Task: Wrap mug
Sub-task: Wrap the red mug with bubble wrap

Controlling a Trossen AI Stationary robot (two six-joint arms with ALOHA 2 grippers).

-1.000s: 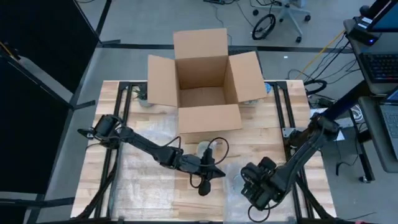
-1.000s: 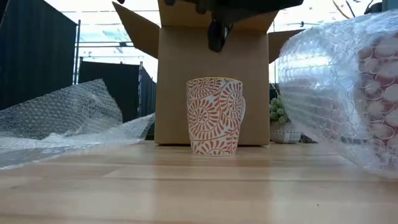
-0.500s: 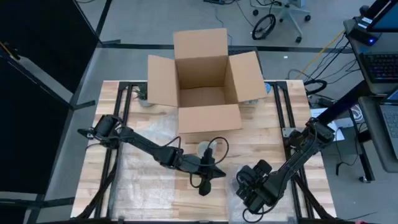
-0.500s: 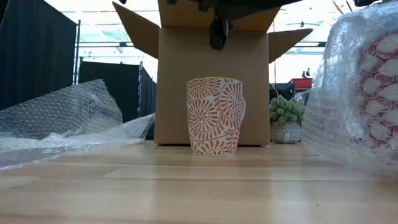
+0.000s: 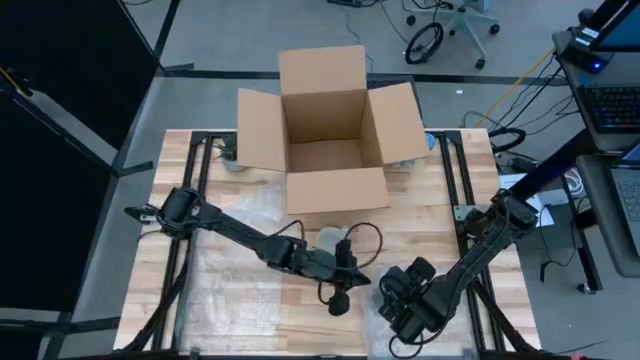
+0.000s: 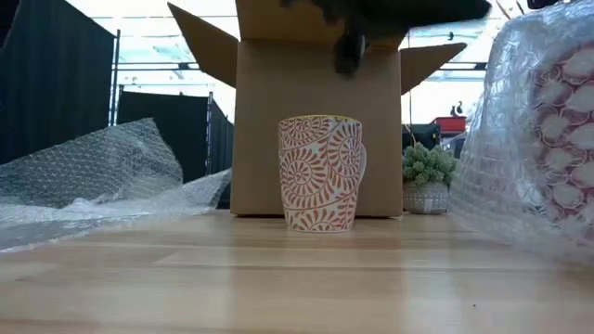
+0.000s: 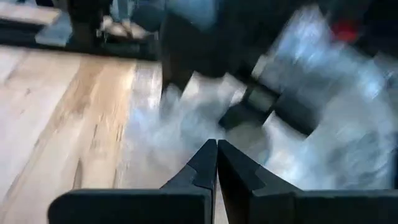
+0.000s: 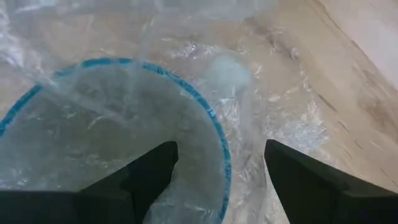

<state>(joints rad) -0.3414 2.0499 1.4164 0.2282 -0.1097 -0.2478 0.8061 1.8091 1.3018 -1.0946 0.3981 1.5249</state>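
Left tool (image 5: 352, 279) (fingers together) has shifted rightward.

Two mugs: one bare (image 6: 321, 173) and one inside bubble wrap (image 6: 566, 139). One cardboard box (image 5: 325, 130), open. Two potted plants (image 6: 425, 182) and two robot arms

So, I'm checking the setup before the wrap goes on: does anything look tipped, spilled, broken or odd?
Nothing stands out. The cream ceramic mug with the red swirl pattern stands upright and intact on the wooden table, in front of the open brown cardboard box. Crumpled clear bubble wrap lies beside it.
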